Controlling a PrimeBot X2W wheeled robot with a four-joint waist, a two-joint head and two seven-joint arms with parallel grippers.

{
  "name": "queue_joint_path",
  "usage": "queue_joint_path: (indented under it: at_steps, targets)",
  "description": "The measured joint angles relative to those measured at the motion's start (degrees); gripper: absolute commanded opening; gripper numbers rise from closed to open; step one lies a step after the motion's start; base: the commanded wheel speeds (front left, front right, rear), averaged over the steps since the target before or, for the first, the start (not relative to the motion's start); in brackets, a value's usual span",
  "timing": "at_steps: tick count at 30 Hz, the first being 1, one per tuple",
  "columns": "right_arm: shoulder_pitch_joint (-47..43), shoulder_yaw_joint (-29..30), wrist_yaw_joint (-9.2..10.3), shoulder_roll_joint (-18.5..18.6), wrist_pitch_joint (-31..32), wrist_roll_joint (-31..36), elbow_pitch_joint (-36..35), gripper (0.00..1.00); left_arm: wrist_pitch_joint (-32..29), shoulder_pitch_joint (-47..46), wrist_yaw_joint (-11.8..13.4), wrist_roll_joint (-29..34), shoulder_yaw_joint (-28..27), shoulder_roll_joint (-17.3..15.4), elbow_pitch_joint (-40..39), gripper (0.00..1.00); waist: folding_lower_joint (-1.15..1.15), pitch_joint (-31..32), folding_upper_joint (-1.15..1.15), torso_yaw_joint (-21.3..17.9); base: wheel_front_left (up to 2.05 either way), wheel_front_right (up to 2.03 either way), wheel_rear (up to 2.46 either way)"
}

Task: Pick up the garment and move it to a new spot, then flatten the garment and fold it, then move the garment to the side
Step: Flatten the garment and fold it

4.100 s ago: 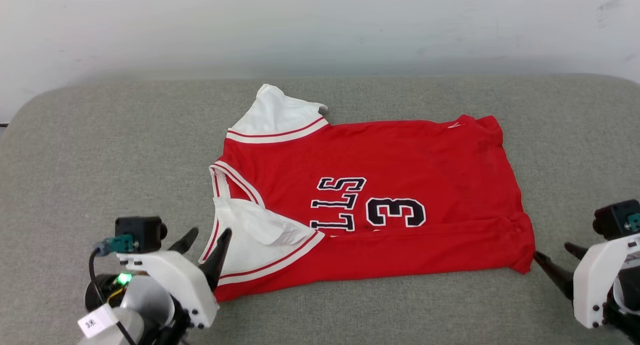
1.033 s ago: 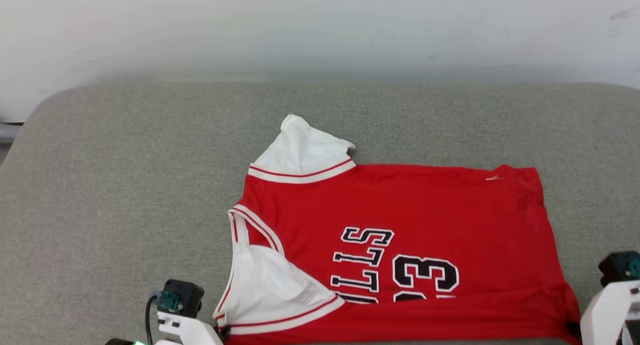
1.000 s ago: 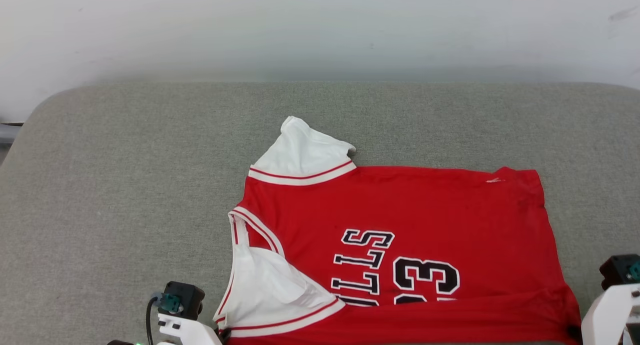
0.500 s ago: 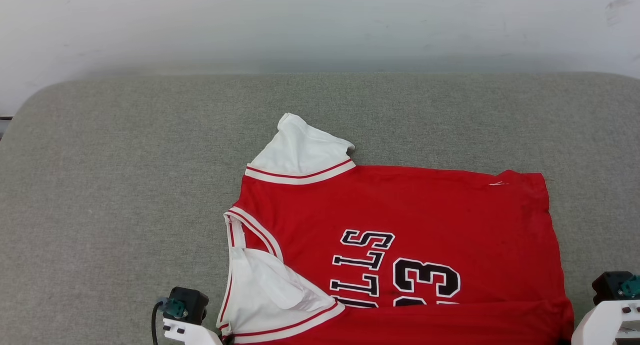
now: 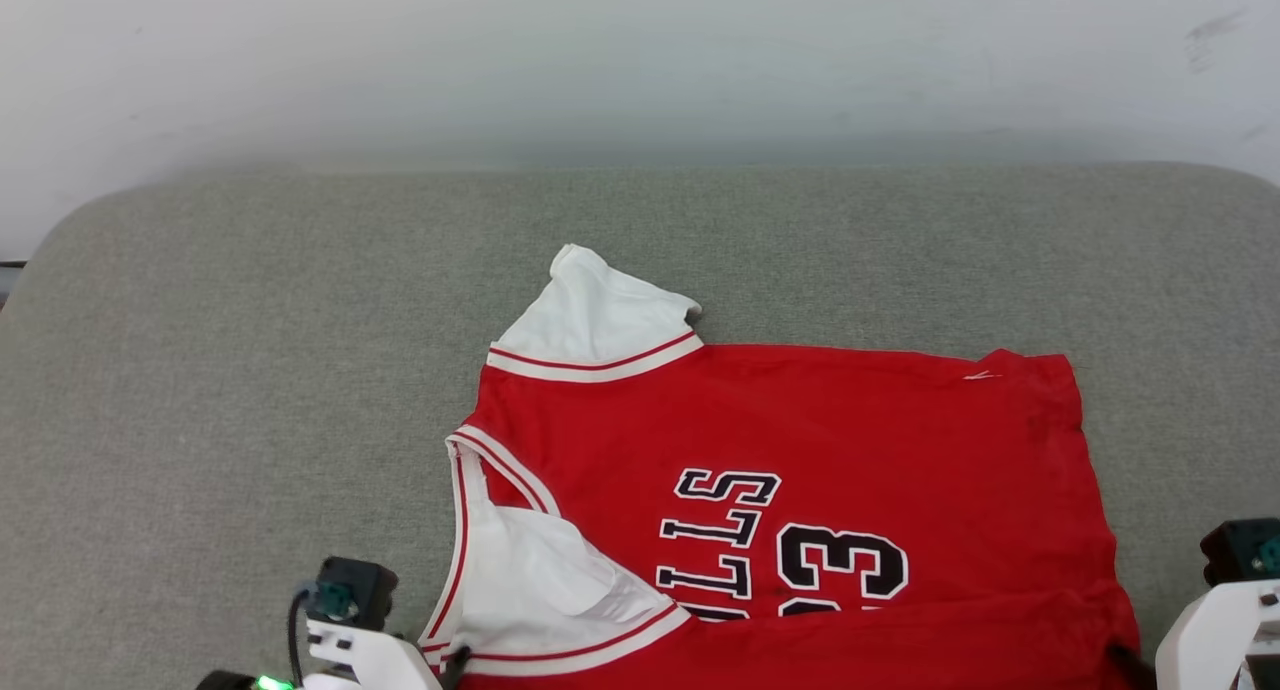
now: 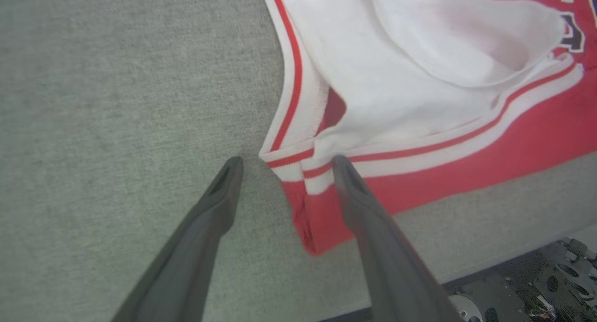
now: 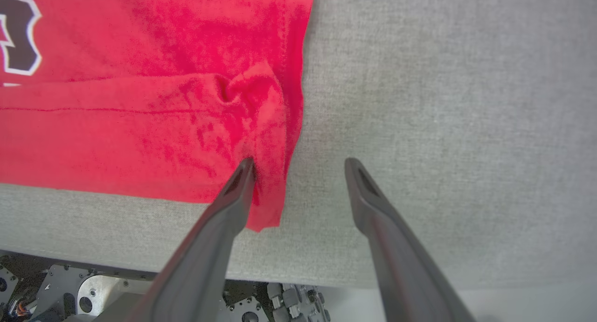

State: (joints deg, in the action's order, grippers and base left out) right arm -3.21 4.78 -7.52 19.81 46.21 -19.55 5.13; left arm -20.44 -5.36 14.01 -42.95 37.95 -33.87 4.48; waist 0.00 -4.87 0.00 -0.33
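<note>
Red jersey cloth, the garment (image 5: 800, 420), lies flat on the grey cushion (image 5: 230, 370), right of the middle and close to its near edge, with the collar to the left and the hem to the right. One white sleeve (image 5: 595, 315) sticks out on the far side; the other (image 5: 540, 590) is folded in over the chest beside the dark numerals (image 5: 842, 570). My left gripper (image 6: 285, 161) has its fingers spread wide, gripping nothing, straddling the near left corner with its striped trim. My right gripper (image 7: 299, 161) is spread just as wide and empty, one finger over the near right hem corner, the other over bare cushion.
</note>
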Motion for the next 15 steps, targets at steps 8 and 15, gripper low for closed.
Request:
queue_joint_path:
  at_steps: [8,15]
  targets:
    - [-0.09,0.68,0.00,-0.19,0.31,0.20,-10.17,1.00,2.81,-2.35,1.72,0.57,-3.81,-1.74,-5.70,1.00,0.00,0.79,0.00,-2.32,0.00,0.00,0.00]
    - [-0.13,-0.46,0.00,-1.79,2.66,-0.24,-19.29,1.00,-1.77,-10.04,-0.19,0.02,-6.10,-5.48,-9.49,1.00,0.00,-1.15,0.00,-5.67,0.00,0.00,0.00]
